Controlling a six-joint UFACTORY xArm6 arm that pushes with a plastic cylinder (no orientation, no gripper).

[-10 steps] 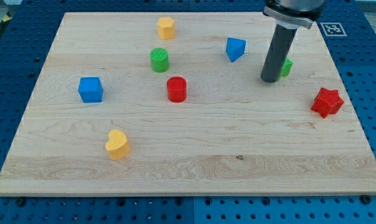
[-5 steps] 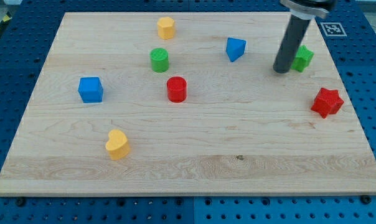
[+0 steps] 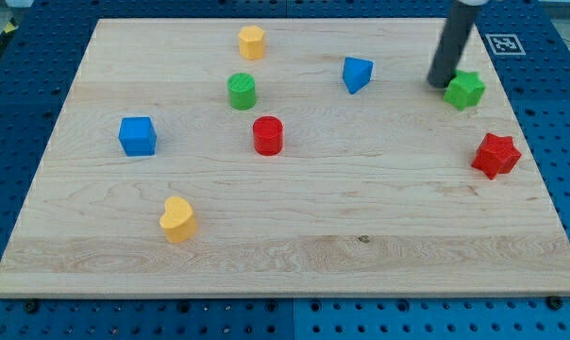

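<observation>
My tip rests on the wooden board near the view's top right. It stands just left of a green star-shaped block, touching it or nearly so. A blue wedge-like block lies further to the tip's left. A red star block sits below the green star, near the board's right edge.
Around the board's middle stand a red cylinder and a green cylinder. A yellow hexagonal block is near the top edge. A blue cube sits at the left, and a yellow heart-shaped block lower left.
The rod has moved up and to the right. The green star was pushed up and right along with it and now shows fully beside the tip. The other blocks have stayed put.
</observation>
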